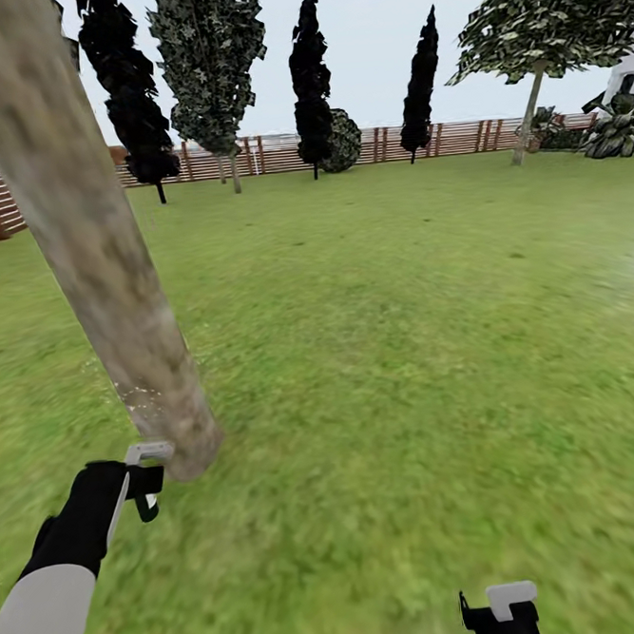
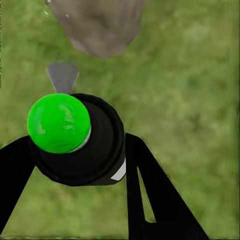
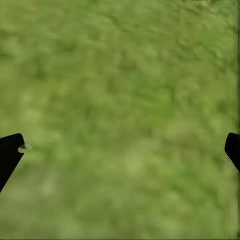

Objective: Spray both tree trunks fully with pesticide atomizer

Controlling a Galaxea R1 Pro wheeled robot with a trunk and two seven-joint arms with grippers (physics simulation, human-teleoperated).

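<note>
While the robot stands on the lawn [image 1: 386, 350] of a fenced garden, its head view runs, left to right, as follows. At the far left, a thick pale tree trunk [image 1: 92, 239] slants from the upper left corner down to the grass at lower left. A faint scatter of pale specks sits on the trunk near its base, which may be spray droplets. Just below that base, the left gripper [image 1: 144, 483] reaches in from the lower left corner on a black-and-white arm. In the left wrist view, its two black fingers are clamped on the pesticide atomizer [image 2: 80, 140], a black round body with a bright green top, and a grey nozzle points toward the trunk base close ahead.

Across the middle lies open grass. Along the top stand dark cone-shaped conifers [image 1: 310, 79] before a brown slatted fence [image 1: 276, 153]. In the upper right, a second tree [image 1: 546, 22] with a mottled green-and-white crown stands far off.

At the bottom right edge, the right gripper [image 1: 499, 612] hangs over grass; the right wrist view shows its fingertips spread wide, holding nothing.

By my judgement, the pickup is done and spraying of the near trunk is under way; whether it is fully covered cannot be told. The far tree seems still to do.
</note>
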